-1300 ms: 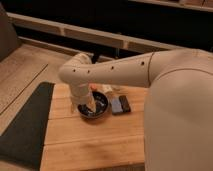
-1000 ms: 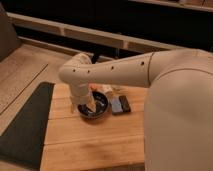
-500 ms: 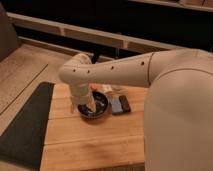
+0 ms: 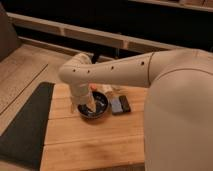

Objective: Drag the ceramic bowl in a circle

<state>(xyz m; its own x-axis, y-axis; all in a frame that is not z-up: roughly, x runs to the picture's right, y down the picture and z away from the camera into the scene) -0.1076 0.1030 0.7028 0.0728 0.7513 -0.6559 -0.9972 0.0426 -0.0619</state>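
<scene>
The ceramic bowl (image 4: 96,108) is small, round, glossy and dark. It sits on the wooden table (image 4: 85,145) near its middle. My gripper (image 4: 88,107) hangs down from the bent wrist, well above the left part of the bowl. My pale arm (image 4: 125,72) stretches in from the right and hides the bowl's far left rim.
A flat dark phone-like slab (image 4: 120,104) lies just right of the bowl. A dark mat (image 4: 25,125) lies on the floor left of the table. A low wall and ledge (image 4: 90,35) run behind. My large arm body (image 4: 180,115) fills the right side.
</scene>
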